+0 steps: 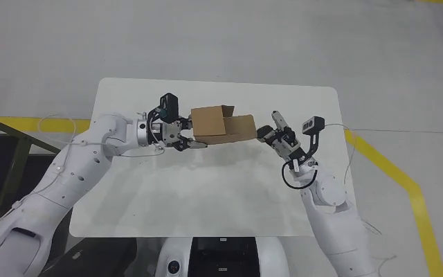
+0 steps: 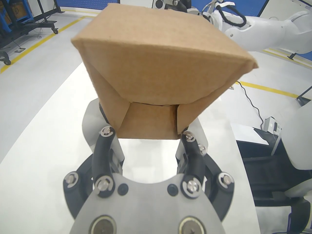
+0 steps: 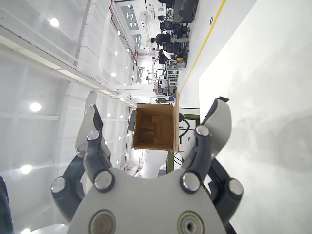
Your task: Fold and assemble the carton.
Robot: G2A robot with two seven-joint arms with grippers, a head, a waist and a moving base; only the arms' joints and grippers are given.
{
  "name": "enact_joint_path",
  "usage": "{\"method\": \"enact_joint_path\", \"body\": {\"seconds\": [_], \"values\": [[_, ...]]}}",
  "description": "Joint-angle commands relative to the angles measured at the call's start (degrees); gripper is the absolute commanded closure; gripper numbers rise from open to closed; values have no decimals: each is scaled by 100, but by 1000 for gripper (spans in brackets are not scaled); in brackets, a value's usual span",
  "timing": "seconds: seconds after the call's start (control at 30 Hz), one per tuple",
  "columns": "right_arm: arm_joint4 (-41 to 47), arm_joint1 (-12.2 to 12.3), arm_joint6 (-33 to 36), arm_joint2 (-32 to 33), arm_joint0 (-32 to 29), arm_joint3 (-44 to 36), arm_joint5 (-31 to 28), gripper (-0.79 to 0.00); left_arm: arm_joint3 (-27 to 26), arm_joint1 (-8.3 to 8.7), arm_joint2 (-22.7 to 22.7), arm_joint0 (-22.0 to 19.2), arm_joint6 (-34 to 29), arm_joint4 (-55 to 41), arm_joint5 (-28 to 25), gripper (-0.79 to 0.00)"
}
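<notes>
Inspection at the white surface [image 1: 208, 201]: the brown cardboard carton [image 1: 218, 124] is off the surface, held in the air above its far half, between the two arms. The left end effector [image 1: 188, 136] is clenched on the carton's left end. From the left wrist view its fingers [image 2: 105, 135] sit on either side of the folded-in end flaps of the carton [image 2: 158, 59], pressing against the cardboard. The carton lies on its side with its long axis running from one arm to the other. Its open mouth faces the right end effector [image 1: 268, 129]. The right wrist view looks straight into the carton [image 3: 154, 129], with folded flaps showing at the inner end and one side flap standing out along the edge. The right end effector [image 3: 156, 109] is released, its fingers spread wide, and it sits just beside the carton's right end. Contact with the cardboard cannot be confirmed.
</notes>
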Motion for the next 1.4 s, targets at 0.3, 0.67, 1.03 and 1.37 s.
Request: {"method": "enact_joint_path", "body": {"seconds": [0.3,0.67,1.03,1.37], "values": [[-466,233,2116,412,464,69,-154,0,-206,112,93,49,75,166,0,-413],[-259,288,3393,-98,1140,659,-128,0,-486,227,239,55,27,227,0,-425],[-179,280,3662,-673,1401,835,-39,0,-837,314,581,-44,-152,256,0,-376],[-106,223,3643,-1257,1649,1049,-43,0,-944,337,925,-228,-233,97,0,-360]]}}
